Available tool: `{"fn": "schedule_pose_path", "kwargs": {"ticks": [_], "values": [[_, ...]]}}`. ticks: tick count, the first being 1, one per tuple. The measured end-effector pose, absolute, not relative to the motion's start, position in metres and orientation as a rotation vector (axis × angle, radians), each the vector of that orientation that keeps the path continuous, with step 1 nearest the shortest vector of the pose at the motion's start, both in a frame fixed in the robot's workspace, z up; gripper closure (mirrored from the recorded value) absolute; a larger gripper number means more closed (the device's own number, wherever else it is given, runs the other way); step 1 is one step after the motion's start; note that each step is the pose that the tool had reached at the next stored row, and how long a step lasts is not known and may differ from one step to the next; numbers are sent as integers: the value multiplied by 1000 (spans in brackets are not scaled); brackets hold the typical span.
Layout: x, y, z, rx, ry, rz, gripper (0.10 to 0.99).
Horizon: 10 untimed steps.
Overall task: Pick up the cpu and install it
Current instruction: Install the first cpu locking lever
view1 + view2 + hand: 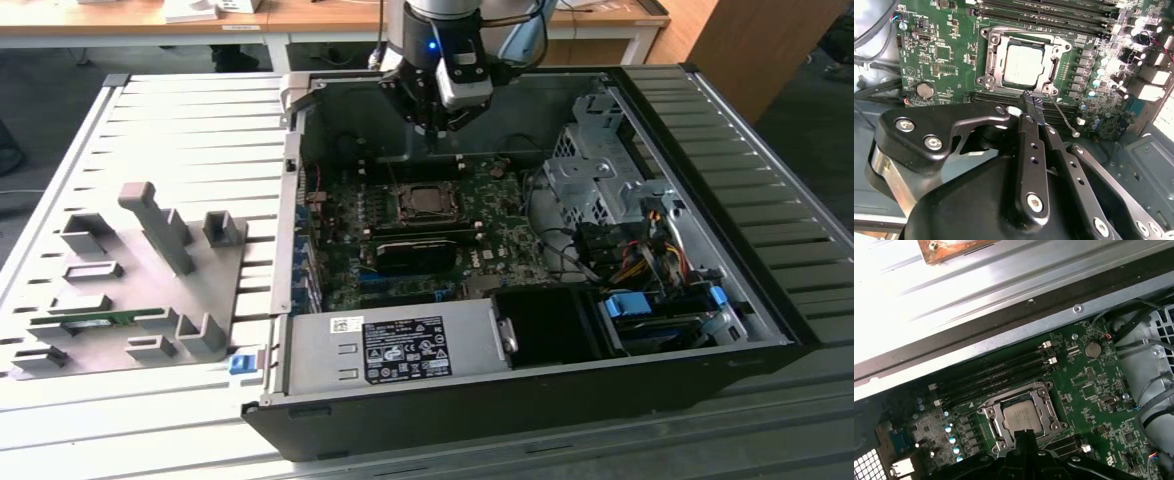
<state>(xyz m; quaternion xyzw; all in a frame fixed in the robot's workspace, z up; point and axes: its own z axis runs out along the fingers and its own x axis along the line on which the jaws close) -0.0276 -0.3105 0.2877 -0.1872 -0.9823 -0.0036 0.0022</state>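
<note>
The cpu (1024,64), a small silvery square chip, lies flat in the metal-framed socket (987,60) on the green motherboard of the open computer case; it also appears in the first wrist view (1021,418) and the exterior view (427,200). My gripper (1033,106) hangs above the board a little to one side of the socket, its two black fingers pressed together with nothing between them. In the exterior view the gripper (438,125) sits over the far end of the case. A thin socket lever (1063,116) sticks out beside the frame.
Case walls (287,200) ring the board. A power supply (400,350), a drive cage (601,170) and coloured cables (641,250) crowd the near and right sides. Memory slots (999,372) run beside the socket. A grey fixture plate (134,290) with blocks lies at the exterior view's left.
</note>
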Motion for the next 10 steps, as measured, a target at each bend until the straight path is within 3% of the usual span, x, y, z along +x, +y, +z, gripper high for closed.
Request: {"fn": "schedule_pose_path", "kwargs": {"ticks": [10], "values": [[-28, -310, 288, -326, -3116, -9, 980]]}}
